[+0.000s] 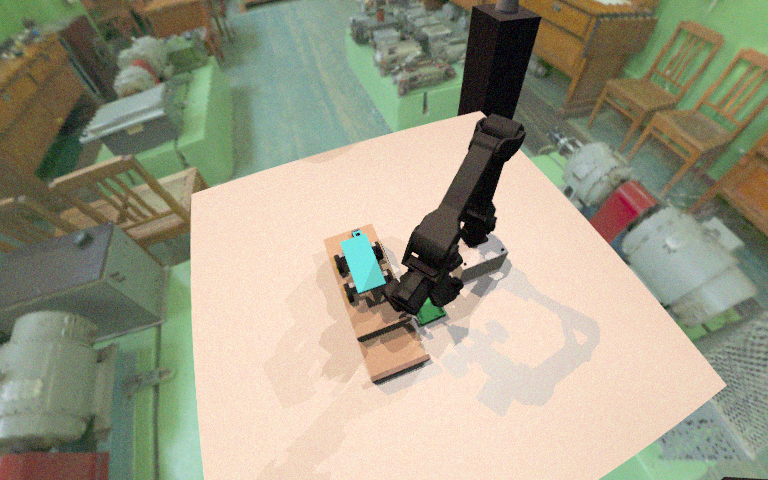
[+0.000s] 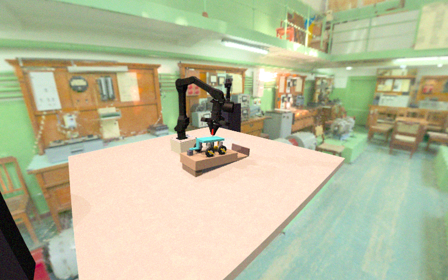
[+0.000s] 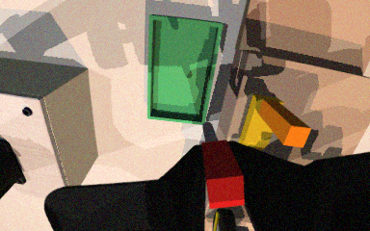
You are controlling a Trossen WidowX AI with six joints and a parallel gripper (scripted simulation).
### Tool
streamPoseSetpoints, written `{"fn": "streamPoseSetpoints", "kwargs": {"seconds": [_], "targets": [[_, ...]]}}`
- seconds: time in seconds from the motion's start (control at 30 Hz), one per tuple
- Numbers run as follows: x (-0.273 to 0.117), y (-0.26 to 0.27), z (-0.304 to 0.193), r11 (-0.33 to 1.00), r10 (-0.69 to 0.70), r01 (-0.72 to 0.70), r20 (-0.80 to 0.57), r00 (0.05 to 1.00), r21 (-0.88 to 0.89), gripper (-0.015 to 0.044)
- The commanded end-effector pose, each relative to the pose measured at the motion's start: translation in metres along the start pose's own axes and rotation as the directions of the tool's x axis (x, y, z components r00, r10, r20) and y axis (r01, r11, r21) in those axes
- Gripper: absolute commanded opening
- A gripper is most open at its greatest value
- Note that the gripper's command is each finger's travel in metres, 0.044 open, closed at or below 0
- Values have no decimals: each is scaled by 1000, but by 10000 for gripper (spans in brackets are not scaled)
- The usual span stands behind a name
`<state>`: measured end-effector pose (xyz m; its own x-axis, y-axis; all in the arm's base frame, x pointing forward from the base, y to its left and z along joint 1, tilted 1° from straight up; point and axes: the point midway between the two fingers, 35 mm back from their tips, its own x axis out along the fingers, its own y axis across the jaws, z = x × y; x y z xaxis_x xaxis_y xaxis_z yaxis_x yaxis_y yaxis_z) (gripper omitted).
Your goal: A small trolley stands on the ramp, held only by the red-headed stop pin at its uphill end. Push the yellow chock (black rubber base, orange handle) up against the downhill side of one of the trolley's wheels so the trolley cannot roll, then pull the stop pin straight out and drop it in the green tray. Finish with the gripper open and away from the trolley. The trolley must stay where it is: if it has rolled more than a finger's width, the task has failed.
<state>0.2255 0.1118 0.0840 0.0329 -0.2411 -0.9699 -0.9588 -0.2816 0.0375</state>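
My gripper point(image 2: 213, 130) point(image 3: 214, 150) is shut on the red-headed stop pin point(image 2: 212, 132) point(image 3: 224, 192). The pin is clear of the ramp, and its grey shaft points down near the tray's corner in the wrist view. The green tray point(image 1: 433, 313) point(image 3: 174, 91) holds nothing that I can see. The turquoise trolley point(image 1: 362, 263) point(image 2: 210, 140) stands on the ramp point(image 1: 368, 323) point(image 2: 211, 162). The yellow chock point(image 3: 251, 127) with its orange handle sits on the ramp, downhill of the trolley. My fingers hide the wheel beside it, so contact cannot be told.
The arm's grey base box point(image 1: 485, 260) point(image 2: 181, 145) point(image 3: 67, 125) stands on the other side of the tray from the ramp. A raised lip point(image 1: 402, 370) point(image 2: 240, 149) closes the ramp's low end. The tray lies close beside the ramp.
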Motion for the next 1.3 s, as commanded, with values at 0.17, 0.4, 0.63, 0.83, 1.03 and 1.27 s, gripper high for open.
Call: {"fn": "streamPoseSetpoints", "kwargs": {"seconds": [0.17,0.4,0.63,0.83,1.03,1.27], "targets": [[1,2,-1,963,-19,33,53,998,-268,0],[1,3,-3,886,-28,67,92,995,-460,0],[2,3,-4,769,-32,108,131,991,-630,0],[2,3,-5,642,-38,149,163,986,-752,0],[2,3,-7,493,-45,192,195,980,-848,0],[1,3,-8,305,-54,236,231,971,-923,0]]}}
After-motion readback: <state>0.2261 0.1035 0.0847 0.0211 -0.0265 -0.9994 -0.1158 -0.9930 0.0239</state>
